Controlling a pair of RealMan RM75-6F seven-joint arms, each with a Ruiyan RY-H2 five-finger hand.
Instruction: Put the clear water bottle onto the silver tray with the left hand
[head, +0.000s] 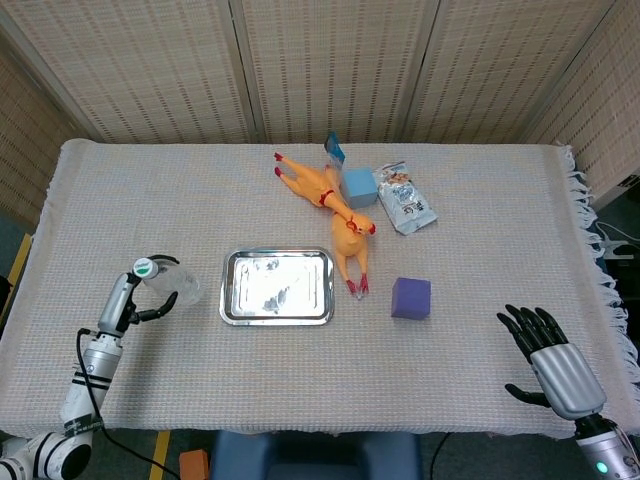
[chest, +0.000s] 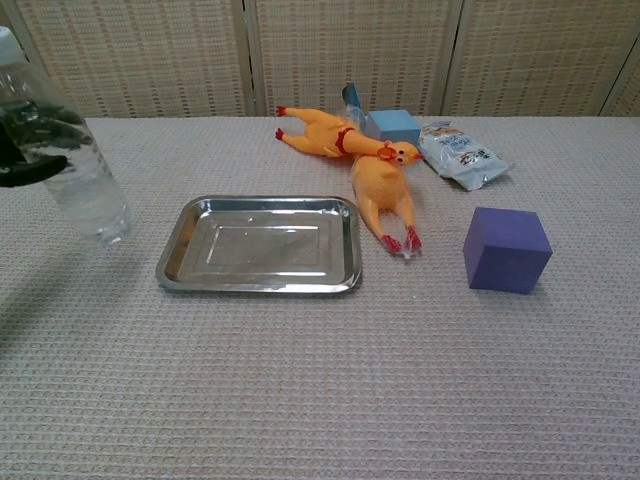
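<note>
left hand (head: 140, 297) – fingers wrapped round the clear water bottle (chest: 72, 170), carried just left of the silver tray (chest: 200, 262), tilted, above the tablecloth (head: 300, 380) | right hand (head: 552, 357) – fingers spread, holding nothing, near table's front right corner | right of tray: two rubber chickens (head: 350, 245), purple cube (head: 411, 298)

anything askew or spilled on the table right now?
No spill. The clear water bottle is tilted in the left hand, off the silver tray. Two rubber chickens lie flat; one's feet nearly touch the tray rim.
</note>
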